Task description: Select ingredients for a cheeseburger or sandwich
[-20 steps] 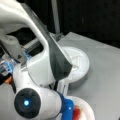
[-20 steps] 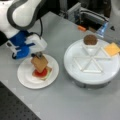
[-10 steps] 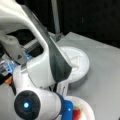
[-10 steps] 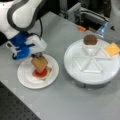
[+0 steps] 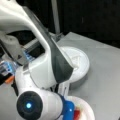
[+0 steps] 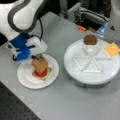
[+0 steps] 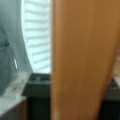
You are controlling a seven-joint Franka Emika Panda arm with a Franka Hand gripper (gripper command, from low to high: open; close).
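In a front view the gripper (image 6: 37, 57) is seen at the top edge of a toast-brown bread slice (image 6: 39, 64), which is held tilted on edge above the sandwich (image 6: 41, 71). The stack, with a red tomato disc (image 6: 39, 73) and a green lettuce edge (image 6: 49, 72) showing under the slice, rests on the small white plate (image 6: 25, 78), near a front view's left. In the wrist view the slice (image 7: 85, 60) fills the frame between the dark fingers (image 7: 37, 85), so the jaws appear to be closed on its upper edge, though the contact itself is not clearly shown. The round white divided tray (image 6: 72, 53) stands well apart to the right, with a brown patty (image 6: 90, 39) and a yellow cheese slice (image 6: 112, 48) left in its compartments.

Because the slice is tilted rather than flat, it could land on one corner and slide off the stack if released as it stands. The layers beneath could also be pushed sideways by the lower edge.
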